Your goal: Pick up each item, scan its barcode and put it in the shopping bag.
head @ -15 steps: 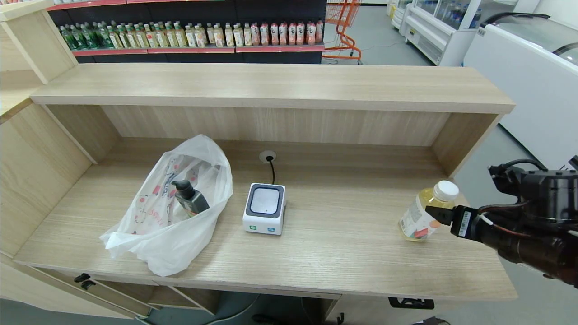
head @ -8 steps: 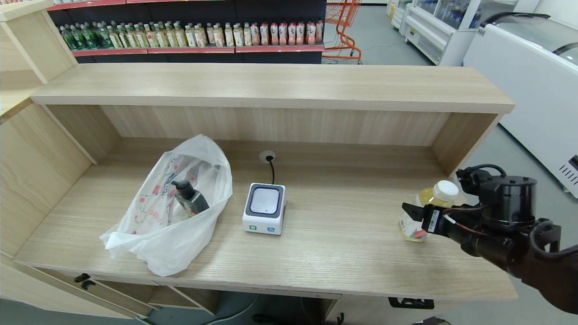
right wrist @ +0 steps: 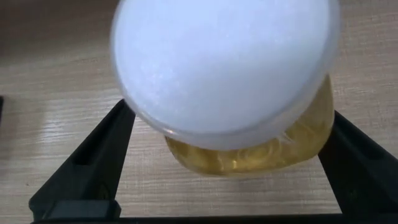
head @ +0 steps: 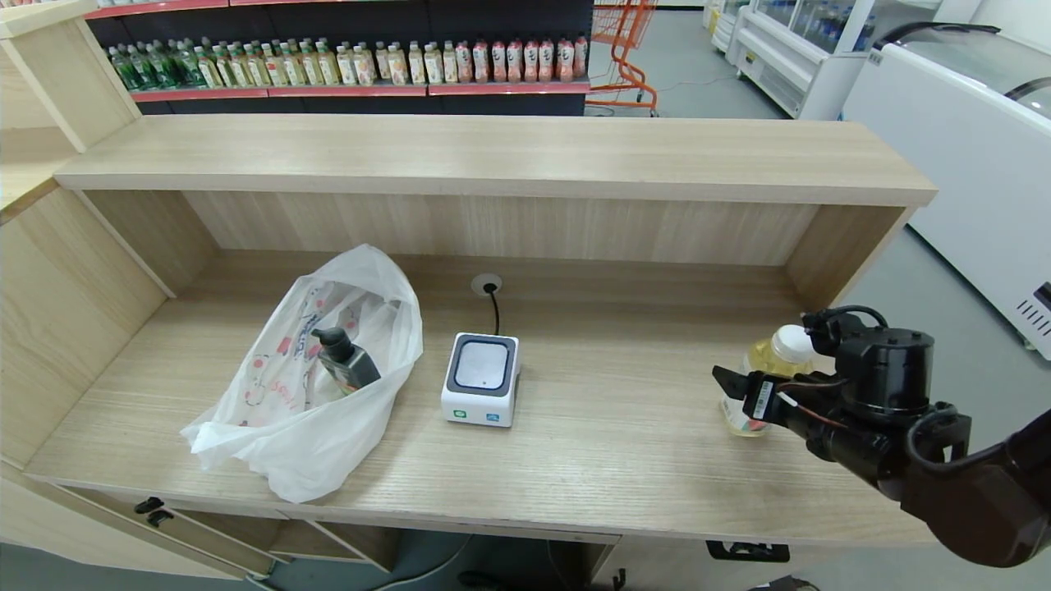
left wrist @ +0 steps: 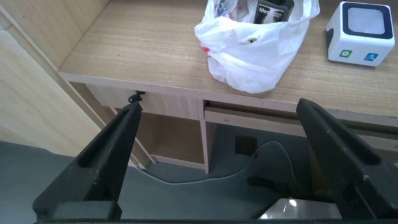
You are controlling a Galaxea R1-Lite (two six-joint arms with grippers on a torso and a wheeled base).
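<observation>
A clear plastic bottle [head: 770, 357] of pale amber liquid, round-shouldered under a smooth white cap [right wrist: 224, 62], stands near the right end of the light wood-grain counter [head: 624, 427]. The right gripper [head: 762, 376] has its flat black fingers [right wrist: 87, 168] spread wide, one on each side of the bottle, not clamped. Mid-counter sits a boxy white scanner [head: 481, 379] with a dark glass top. Left of it lies a crinkled, translucent white shopping bag [head: 279, 435] with a dark pump bottle [head: 349, 363] inside. The left gripper [left wrist: 219, 109] hangs spread and empty off the counter's near edge.
</observation>
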